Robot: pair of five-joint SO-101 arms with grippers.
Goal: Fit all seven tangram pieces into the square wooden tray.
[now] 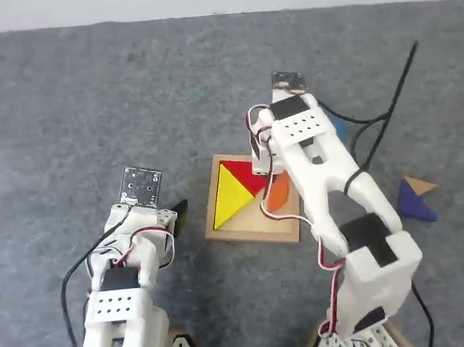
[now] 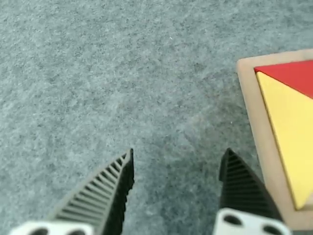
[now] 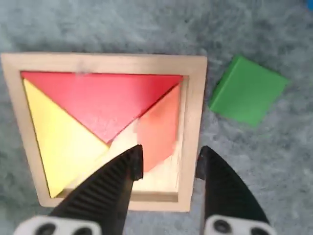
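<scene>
Tray: square wooden tray [image 3: 194, 122] on grey carpet [image 2: 98, 73], holding red triangle [image 3: 102, 98], yellow triangle [image 3: 58, 142], orange piece [image 3: 159, 134].
Loose: green square block [image 3: 247, 90] just beside it; likely light, stiff, slick; pinch opposite edges.
Right claw [image 3: 170, 152]: wide, empty, above orange piece.
Left claw [image 2: 178, 154]: wide, empty, beside tray.

Nothing readable here, honestly. The tray [image 1: 251, 235] is plain wood. The red piece [image 1: 244, 176] and yellow piece [image 1: 229, 196] are just flat colour.
</scene>
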